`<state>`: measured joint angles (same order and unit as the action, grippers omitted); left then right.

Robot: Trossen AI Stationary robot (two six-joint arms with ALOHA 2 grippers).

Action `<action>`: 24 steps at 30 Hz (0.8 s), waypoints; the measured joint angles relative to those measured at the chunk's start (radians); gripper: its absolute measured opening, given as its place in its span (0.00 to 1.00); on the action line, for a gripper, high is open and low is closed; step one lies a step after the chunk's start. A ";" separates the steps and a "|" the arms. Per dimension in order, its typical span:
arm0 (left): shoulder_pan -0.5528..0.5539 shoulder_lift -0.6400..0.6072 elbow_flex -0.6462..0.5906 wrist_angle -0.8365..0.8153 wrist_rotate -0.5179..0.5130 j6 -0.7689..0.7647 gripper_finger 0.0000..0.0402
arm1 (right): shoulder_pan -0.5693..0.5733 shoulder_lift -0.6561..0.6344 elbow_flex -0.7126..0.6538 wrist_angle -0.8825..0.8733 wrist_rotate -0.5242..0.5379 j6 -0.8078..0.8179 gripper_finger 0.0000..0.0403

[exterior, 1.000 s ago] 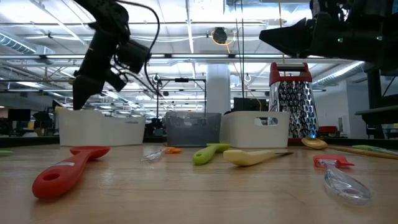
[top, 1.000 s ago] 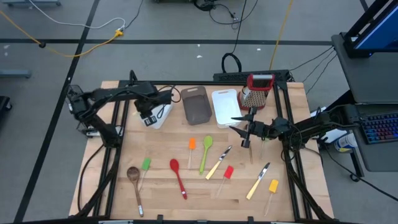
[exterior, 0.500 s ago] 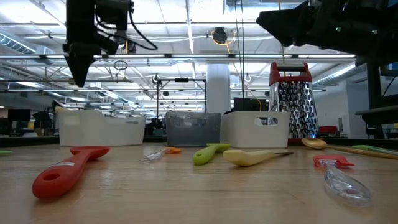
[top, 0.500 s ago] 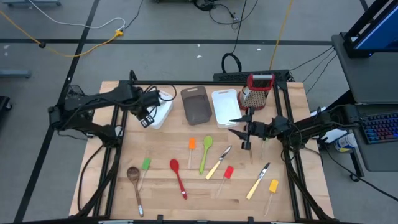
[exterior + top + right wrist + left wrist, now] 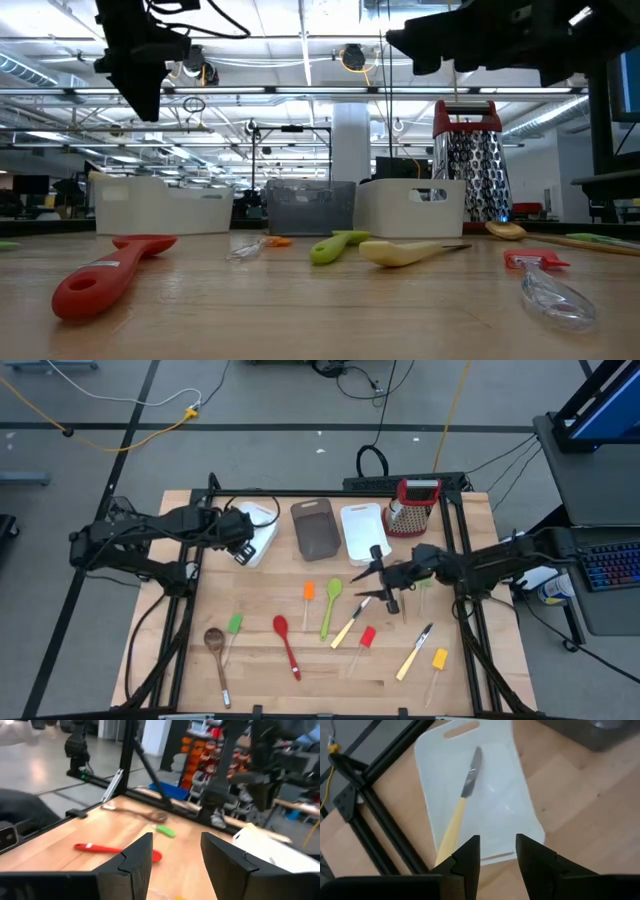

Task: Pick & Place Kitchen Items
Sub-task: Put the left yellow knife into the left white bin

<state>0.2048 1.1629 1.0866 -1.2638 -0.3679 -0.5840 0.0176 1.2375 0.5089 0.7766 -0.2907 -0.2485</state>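
Observation:
Several slim utensils lie flat on the wooden table: an orange spatula [image 5: 308, 592], a green spoon [image 5: 331, 603], a cream-handled knife [image 5: 351, 622], a red spatula [image 5: 366, 638], a red spoon [image 5: 286, 642], a green spatula [image 5: 234, 625], a wooden spoon [image 5: 215, 647], a second knife [image 5: 415, 651] and a yellow spatula [image 5: 439, 660]. Another cream-handled knife [image 5: 462, 805] lies inside the left white tub [image 5: 262, 530]. My left gripper [image 5: 497, 855] is open and empty above that tub. My right gripper [image 5: 378, 577] is open and empty, above the table near the knife and green spoon.
A brown tub [image 5: 315, 527], a second white tub [image 5: 362, 530] and a red-topped metal grater [image 5: 412, 506] stand along the far edge. Black frame rails [image 5: 185, 575] run along both sides of the table. Bare wood lies along the near edge.
My left gripper has risen above the left white tub while its arm has drawn back toward the table's left edge. My right gripper has moved toward the table's left and swung toward the near edge, still looking nearly level across the table.

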 joint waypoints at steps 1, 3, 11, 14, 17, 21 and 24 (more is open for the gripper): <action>-0.006 0.000 0.000 0.001 0.000 0.007 0.32 | 0.004 0.010 0.009 -0.006 -0.002 0.000 0.40; -0.017 0.002 0.000 0.002 0.000 -0.001 0.32 | 0.008 0.032 0.025 -0.002 -0.002 -0.001 0.40; -0.039 0.002 0.000 0.004 -0.001 -0.022 0.32 | 0.011 0.145 0.058 -0.002 -0.005 0.039 0.50; -0.039 0.002 0.000 0.004 -0.001 -0.023 0.32 | 0.011 0.196 0.072 -0.004 -0.084 0.057 0.53; -0.039 0.002 0.000 0.004 -0.001 -0.023 0.32 | 0.033 0.248 0.092 -0.003 -0.109 0.072 0.54; -0.039 0.002 0.000 0.004 -0.001 -0.023 0.32 | 0.075 0.316 0.115 -0.024 -0.110 0.130 0.52; -0.039 0.002 0.000 0.004 -0.001 -0.023 0.32 | 0.112 0.372 0.119 -0.019 -0.110 0.159 0.51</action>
<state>0.1658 1.1652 1.0866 -1.2597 -0.3687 -0.6075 0.1300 1.6091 0.6277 0.7578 -0.4006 -0.0891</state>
